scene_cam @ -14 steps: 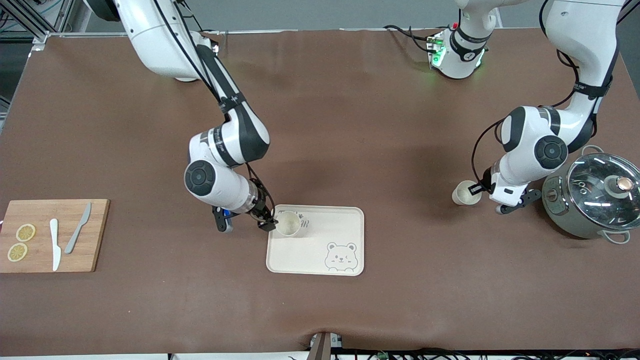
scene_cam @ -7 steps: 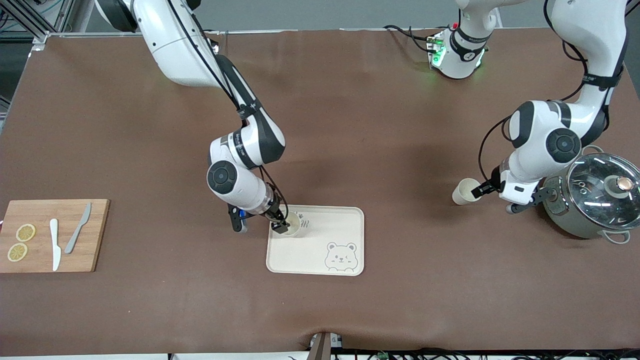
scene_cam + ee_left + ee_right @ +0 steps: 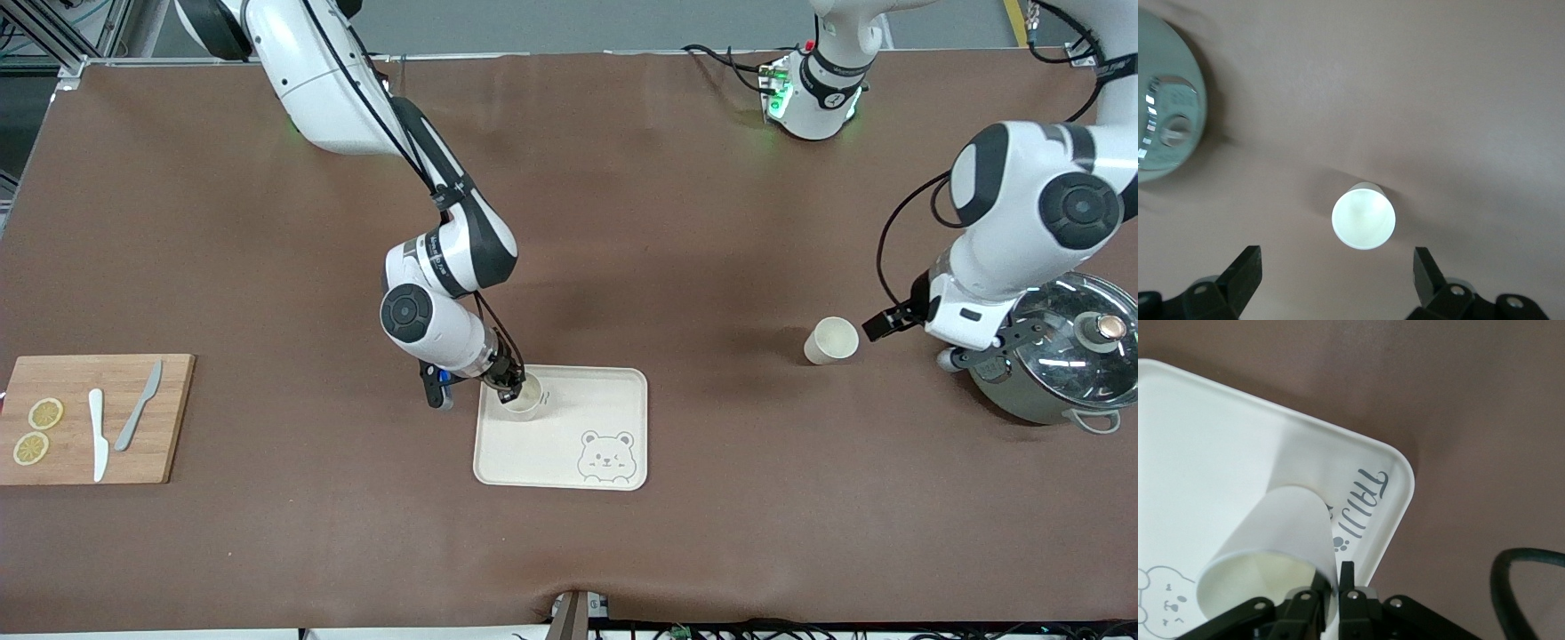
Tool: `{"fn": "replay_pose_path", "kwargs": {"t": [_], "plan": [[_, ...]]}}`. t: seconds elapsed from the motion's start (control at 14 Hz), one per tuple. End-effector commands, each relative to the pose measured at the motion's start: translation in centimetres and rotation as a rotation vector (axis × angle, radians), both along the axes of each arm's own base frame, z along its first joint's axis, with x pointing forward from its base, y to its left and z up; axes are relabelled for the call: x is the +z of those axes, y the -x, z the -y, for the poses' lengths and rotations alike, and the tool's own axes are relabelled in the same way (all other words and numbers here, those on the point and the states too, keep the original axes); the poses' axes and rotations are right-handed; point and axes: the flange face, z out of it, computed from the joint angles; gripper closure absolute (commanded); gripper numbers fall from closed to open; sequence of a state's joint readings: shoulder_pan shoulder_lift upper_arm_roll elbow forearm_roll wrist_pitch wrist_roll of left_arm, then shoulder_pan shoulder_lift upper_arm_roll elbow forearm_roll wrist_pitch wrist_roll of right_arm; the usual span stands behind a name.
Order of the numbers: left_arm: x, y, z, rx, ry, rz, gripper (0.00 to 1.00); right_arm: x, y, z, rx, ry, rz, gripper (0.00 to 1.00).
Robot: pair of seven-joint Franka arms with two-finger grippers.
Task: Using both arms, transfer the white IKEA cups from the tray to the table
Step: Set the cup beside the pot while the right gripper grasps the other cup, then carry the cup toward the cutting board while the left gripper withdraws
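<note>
my right gripper (image 3: 1331,597) pinches the thin rim of the light, likely slippery white cup (image 3: 1268,550) on the bear tray (image 3: 1218,447), while my left gripper (image 3: 1338,283) hangs wide open, empty, above the other cup (image 3: 1363,217).

Big table (image 3: 622,222) with a slightly wrinkled brown cloth — a cream tray (image 3: 569,462) with a bear drawing sits around the middle, toward the front camera. One white cup (image 3: 831,340) stands right on the cloth toward the left arm's end, near a lidded pot (image 3: 1053,360). A wooden cutting board (image 3: 173,418) lies at the right arm's end.
</note>
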State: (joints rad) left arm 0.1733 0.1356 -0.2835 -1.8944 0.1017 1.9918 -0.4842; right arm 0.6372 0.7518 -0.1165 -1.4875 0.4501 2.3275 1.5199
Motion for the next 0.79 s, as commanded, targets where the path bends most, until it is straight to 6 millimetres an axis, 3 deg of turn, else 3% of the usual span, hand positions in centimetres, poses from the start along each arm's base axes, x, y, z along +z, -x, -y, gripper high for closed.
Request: {"fn": "replay_pose_path", "kwargs": {"t": [0.0,0.14,0.29,0.5,0.71], "plan": [[4.4,-0.8,-0.7,-0.058,0.012,-0.031,0.00,0.8,-0.7,0.0,-0.023,-0.026,0.004,1.00],[7.7,-1.2,-1.1,-0.106,0.012,-0.022,0.00,3.0,-1.4,-0.6,-0.006,-0.040,0.035,1.00],[10.7,-1.0,-1.1,-0.107,0.011,-0.036,0.00,3.9,-1.3,-0.1,0.014,-0.019,0.002,1.00],[13.4,-1.0,-1.3,-0.115,0.008,-0.026,0.00,6.7,-1.3,5.0,0.207,0.011,-0.120,1.00],[16.1,-0.7,-1.5,-0.124,0.005,-0.011,0.00,8.3,-0.3,11.7,0.441,-0.026,-0.234,1.00]]}}
